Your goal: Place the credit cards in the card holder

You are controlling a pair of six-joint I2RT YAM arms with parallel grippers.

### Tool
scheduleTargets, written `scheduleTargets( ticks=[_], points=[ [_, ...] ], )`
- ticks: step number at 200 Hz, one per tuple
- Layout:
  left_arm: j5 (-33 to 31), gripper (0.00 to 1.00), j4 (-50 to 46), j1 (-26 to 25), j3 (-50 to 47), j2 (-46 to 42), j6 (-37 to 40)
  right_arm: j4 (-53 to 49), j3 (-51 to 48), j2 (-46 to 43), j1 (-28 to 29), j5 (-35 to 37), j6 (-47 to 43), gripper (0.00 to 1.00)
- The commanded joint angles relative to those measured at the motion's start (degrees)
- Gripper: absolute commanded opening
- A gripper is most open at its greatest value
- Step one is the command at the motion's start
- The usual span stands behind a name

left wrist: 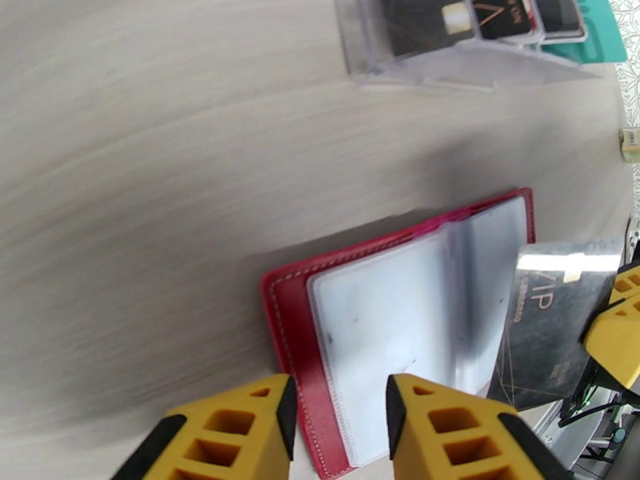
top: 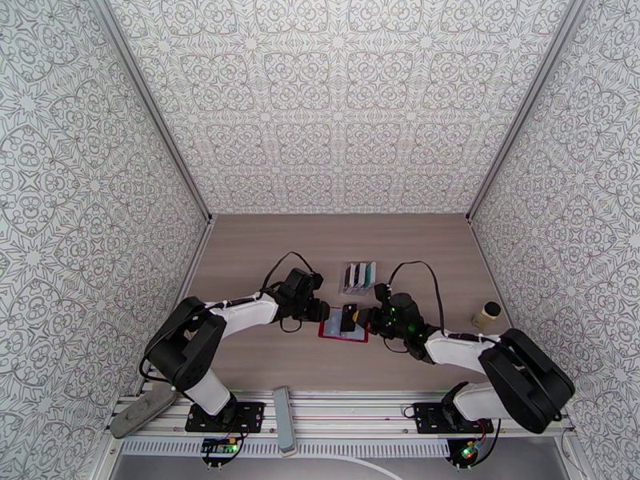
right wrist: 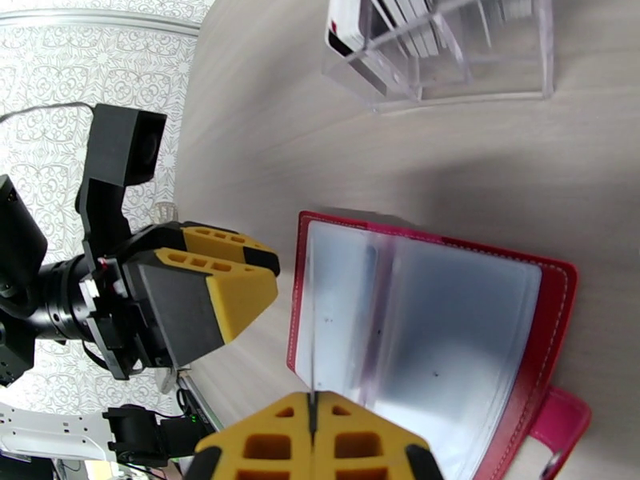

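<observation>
- Holding a dark card (left wrist: 552, 314) edge-on, your right claw (right wrist: 312, 408) is clamped shut on it, just over the open card holder (left wrist: 284, 330) lying on the surface (left wrist: 160, 194).
- Your left claw (left wrist: 340, 422) stands partly open over the holder's edge, gripping nothing.
- Miss the clear pocket (left wrist: 384, 314) mouth and the card may skid across the plastic or shove the unpinned holder.

On counter (top: 256, 266): card holder (top: 342, 331) lies open; stand (top: 356, 291) holding credit cards (top: 359, 273) just behind it; jar (top: 487, 314) well right of it
</observation>
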Motion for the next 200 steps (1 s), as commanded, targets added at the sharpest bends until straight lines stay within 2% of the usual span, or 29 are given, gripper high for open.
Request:
scheduleTargets(
  ticks=[1, 103, 200],
  points=[
    [-1.04, 0.37, -1.34, -0.88, -0.59, 0.01, 1.2, 8.81, -1.62, 1.89, 0.54, -1.52, 2.41, 0.0],
    [-3.23, 0.35, -3.1, -3.15, -0.04, 2.04, -0.38, 16.4, -5.5, 6.06, -0.28, -1.98, 3.93, 0.0],
    [-4.81, 0.32, -4.16, -4.43, -0.33, 3.52, -1.92, 31.39, -8.64, 14.84, -3.25, -6.87, 7.28, 0.0]
  ],
)
